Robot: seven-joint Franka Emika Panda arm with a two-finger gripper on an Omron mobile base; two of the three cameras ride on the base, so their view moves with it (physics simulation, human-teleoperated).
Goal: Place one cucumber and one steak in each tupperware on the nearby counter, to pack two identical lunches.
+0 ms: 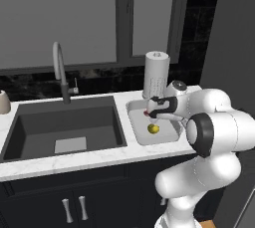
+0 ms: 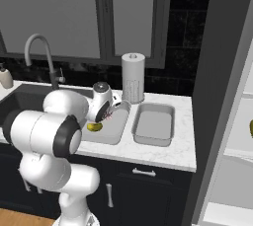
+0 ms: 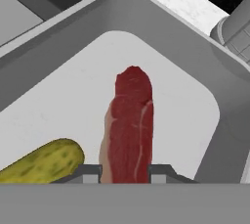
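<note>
Steak clamped in narrowly closed gripper, above tupperware beside cucumber.

Count: two grey trays on the tabletop, one by the sink, one further right. One cucumber, lying in the tray by the sink. One steak, a red slab. One paper towel roll. One sink, one tap. One bottle at the far end.
</note>
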